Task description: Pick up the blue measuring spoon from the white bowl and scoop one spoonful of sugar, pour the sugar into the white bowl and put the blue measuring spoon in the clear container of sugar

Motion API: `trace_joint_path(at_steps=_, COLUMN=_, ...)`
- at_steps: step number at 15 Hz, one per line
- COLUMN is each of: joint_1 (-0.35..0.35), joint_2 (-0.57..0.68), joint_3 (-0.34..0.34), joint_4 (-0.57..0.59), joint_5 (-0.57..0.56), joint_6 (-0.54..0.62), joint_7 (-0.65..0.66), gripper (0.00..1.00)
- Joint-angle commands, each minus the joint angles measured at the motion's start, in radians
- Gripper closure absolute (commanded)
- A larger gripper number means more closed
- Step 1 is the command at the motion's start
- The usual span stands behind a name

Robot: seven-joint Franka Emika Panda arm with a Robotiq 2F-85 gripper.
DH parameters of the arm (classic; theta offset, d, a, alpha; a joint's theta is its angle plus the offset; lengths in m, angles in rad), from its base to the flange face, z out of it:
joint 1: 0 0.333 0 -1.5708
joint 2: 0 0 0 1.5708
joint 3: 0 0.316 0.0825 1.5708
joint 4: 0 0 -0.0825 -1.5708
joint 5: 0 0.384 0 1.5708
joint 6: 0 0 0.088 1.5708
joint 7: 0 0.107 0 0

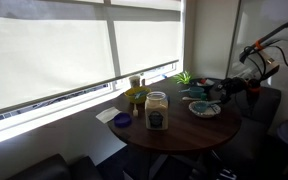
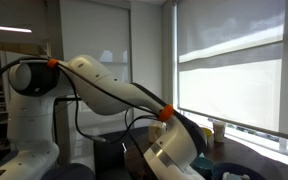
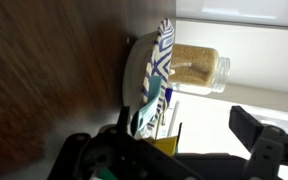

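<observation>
A round dark wooden counter (image 1: 184, 132) is seen beside a wide shaded window in an exterior view. The clear container of sugar (image 1: 156, 111) stands upright near the middle of the counter, a dark label on its front. The white bowl (image 1: 205, 108) is set to its right, apart from it, on the right part of the counter. A small purple object (image 1: 122, 120) lies at the left edge, and a yellow-green bowl (image 1: 136, 97) stands farther back, to the left of the clear container. A green plant (image 1: 184, 77) is placed at the far side by the window.

The robot arm (image 1: 256, 58) reaches in from the right, its end held above the right rim of the counter, near the bowl but not touching it. In the wrist view the pincer (image 3: 162, 140) is shown spread wide — its two dark fingers (image 3: 259, 135) stand well apart and nothing is pinched between them. The bowl is seen there edge-on, a blue pattern on its inner wall, and a teal shape taken to be the blue measuring spoon (image 3: 148, 118) rests inside it. Beyond the bowl the sugar (image 3: 189, 70) is visible through the clear wall — a pale granular mass.

In an exterior view, the white arm fills most of the picture, and the counter is largely hidden behind it.
</observation>
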Motion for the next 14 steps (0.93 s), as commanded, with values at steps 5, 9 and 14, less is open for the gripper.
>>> trace_joint_path(at_steps=5, joint_1=0.004, joint_2=0.03, joint_3=0.002, joint_4=0.028, joint_5=0.033, joint_6=-0.022, joint_7=0.016, gripper=0.0)
trace_joint_path(at_steps=9, joint_1=0.0, joint_2=0.035, joint_3=0.003, joint_4=0.031, joint_5=0.039, joint_6=-0.039, joint_7=0.01, gripper=0.04)
trace_joint_path(at_steps=14, joint_1=-0.001, joint_2=0.025, joint_3=0.002, joint_4=0.029, joint_5=0.038, joint_6=-0.05, joint_7=0.0, gripper=0.52)
